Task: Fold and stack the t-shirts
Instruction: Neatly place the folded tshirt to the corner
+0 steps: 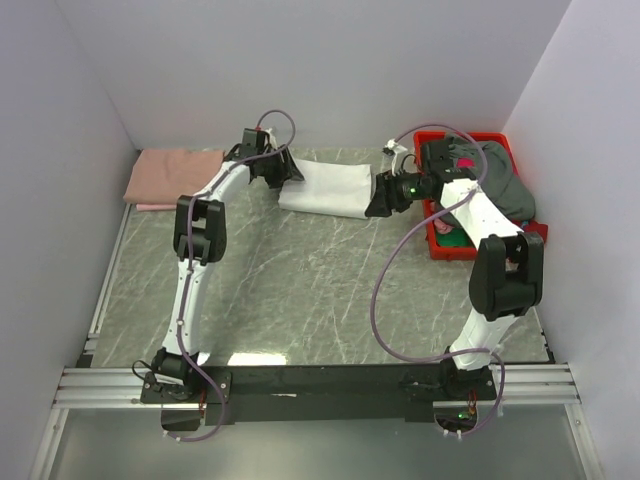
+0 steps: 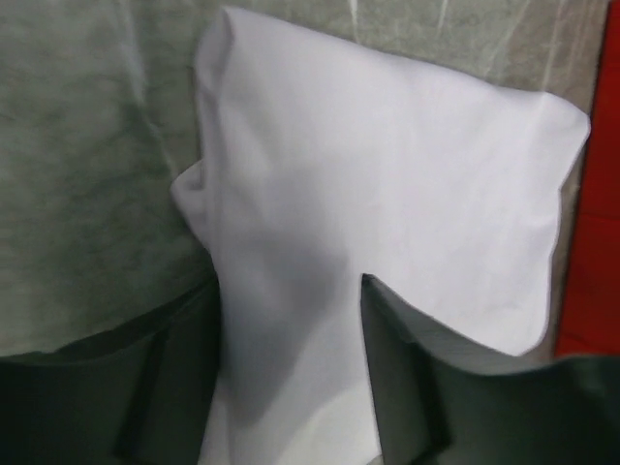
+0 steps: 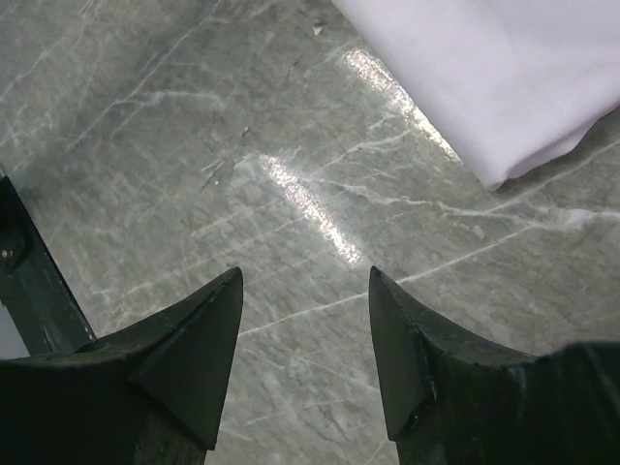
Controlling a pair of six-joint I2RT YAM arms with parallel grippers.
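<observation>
A white t-shirt (image 1: 325, 188) lies folded at the back middle of the table. My left gripper (image 1: 287, 170) is open at its left end. In the left wrist view its fingers straddle the white cloth (image 2: 387, 165), which lies between and under them (image 2: 291, 281). My right gripper (image 1: 378, 202) is open and empty just off the shirt's right end, over bare table (image 3: 305, 273). The shirt's corner shows in the right wrist view (image 3: 504, 77). A salmon-pink t-shirt (image 1: 172, 177) lies folded at the back left. A grey t-shirt (image 1: 505, 180) lies heaped in the bin.
A red plastic bin (image 1: 450, 250) stands at the back right, its edge showing in the left wrist view (image 2: 596, 242). White walls close in the back and both sides. The metal rail (image 1: 300, 385) with the arm bases runs along the near edge.
</observation>
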